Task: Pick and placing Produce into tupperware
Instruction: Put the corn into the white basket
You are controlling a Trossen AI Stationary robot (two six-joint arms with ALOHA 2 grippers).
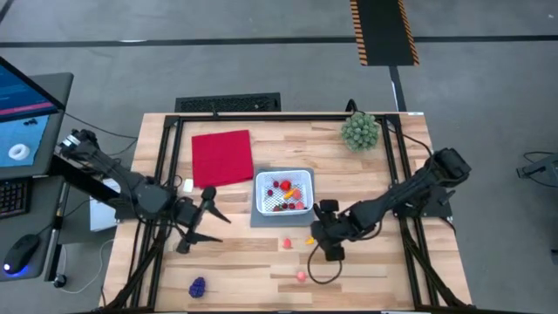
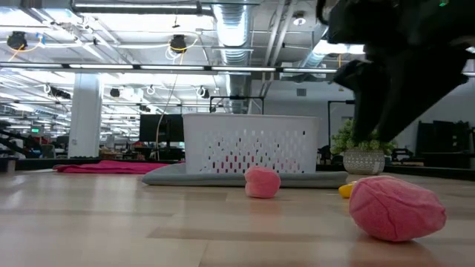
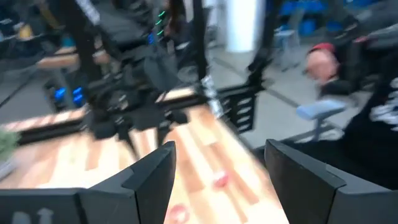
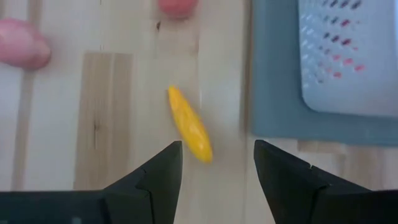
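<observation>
The right gripper (image 1: 326,245) hangs low over the table (image 1: 366,270), just beside the near corner of the grey mat (image 1: 258,218). Its fingers (image 4: 163,168) stand apart with nothing between them. Just ahead of the fingertips, and a little toward the left finger's side, lies a yellow-orange produce piece (image 4: 189,132), long and slim, flat on the wood and angled across the grain (it touches neither finger). Beyond it, farther from the fingers, sit two pink pieces: one (image 4: 23,50) well off to the side, another (image 4: 177,6) almost straight ahead at the edge of view. On the other side of the fingers runs the mat's edge, with the white tupperware (image 4: 354,59) resting on it.

Seen from above, the tupperware (image 1: 261,187) already holds several red and orange pieces (image 1: 284,194). A red-pink piece (image 1: 286,242) and a pink one (image 1: 301,276) lie on the bare wood, both close to the right gripper's fingers, and the purple grape bunch (image 1: 197,286) lies well apart from them, nearer the left arm's side.

The left gripper (image 1: 197,228) hovers beside the mat's other edge, its fingers (image 3: 152,177) spread and empty. A red cloth (image 1: 221,158) lies flat beyond it, and a green spiky plant (image 1: 359,130) stands at the table's far side.
</observation>
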